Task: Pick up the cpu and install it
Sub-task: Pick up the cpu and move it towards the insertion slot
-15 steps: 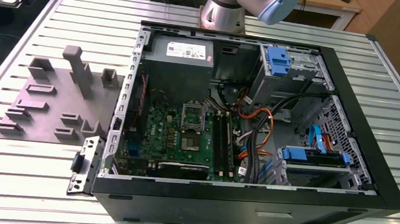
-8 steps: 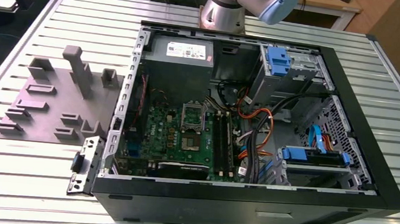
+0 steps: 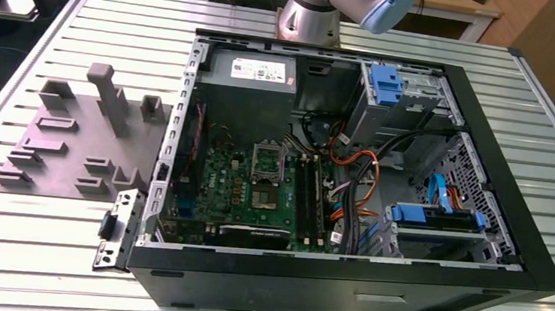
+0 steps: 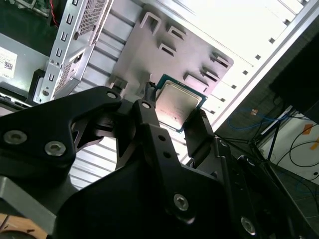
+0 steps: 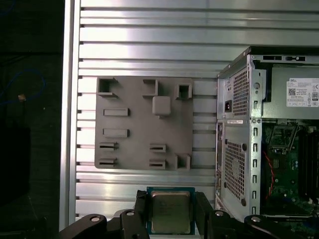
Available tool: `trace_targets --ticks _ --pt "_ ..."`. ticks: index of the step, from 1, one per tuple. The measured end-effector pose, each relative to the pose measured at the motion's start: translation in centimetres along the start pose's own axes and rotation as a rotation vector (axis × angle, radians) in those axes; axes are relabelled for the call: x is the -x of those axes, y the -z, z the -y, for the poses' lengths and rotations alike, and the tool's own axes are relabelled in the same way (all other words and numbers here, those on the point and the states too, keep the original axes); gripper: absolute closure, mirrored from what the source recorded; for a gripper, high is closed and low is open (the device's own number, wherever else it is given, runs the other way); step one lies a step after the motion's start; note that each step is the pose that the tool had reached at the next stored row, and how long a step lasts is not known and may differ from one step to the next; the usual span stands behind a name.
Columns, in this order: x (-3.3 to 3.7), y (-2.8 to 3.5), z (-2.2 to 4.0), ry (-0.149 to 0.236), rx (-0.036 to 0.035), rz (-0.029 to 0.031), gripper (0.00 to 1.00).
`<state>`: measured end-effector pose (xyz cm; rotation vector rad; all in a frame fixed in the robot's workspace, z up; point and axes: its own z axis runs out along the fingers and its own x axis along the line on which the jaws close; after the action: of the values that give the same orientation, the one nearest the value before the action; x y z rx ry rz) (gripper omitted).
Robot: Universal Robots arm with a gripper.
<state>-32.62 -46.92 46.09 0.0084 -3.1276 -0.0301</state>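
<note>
The robot arm's (image 3: 316,12) hand (image 5: 171,215) (image 4: 175,108) is clamping the cpu (image 5: 171,211) (image 4: 178,105) in both wrist views. Its two dark fingers (image 5: 201,211) are pressing on opposite edges of the chip, a hold that seems chosen so the pads are touching only the rim, with the flat top facing the cameras and the underside hanging free

The chip is riding in the air above the slatted aluminium table (image 5: 149,50), judging by how large it looms against the things below. In the first wrist view it is sitting just off the edge of the grey fixture plate (image 5: 134,124) and beside a corner of the computer case (image 3: 277,284)

In the exterior view the case is lying on its side with the panel off, which is leaving the green motherboard (image 3: 244,190) facing upward and open to a reach from above. The silver socket frame (image 3: 269,161) with its dark centre is showing near the middle of the board. The fixture plate, with its pockets and posts, is lying flat on the table near the case, well placed as a parts stand for the arm

The cpu is showing as a small, nearly square chip, its silver-grey metal lid carrying faint print and its thin teal-green rim peeking out all round
</note>
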Motion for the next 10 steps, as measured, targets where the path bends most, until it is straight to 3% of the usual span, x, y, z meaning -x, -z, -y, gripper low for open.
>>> trace_targets --ticks 10 --pt "0.02 -0.07 0.79 0.000 0.0000 -0.0001 0.53"
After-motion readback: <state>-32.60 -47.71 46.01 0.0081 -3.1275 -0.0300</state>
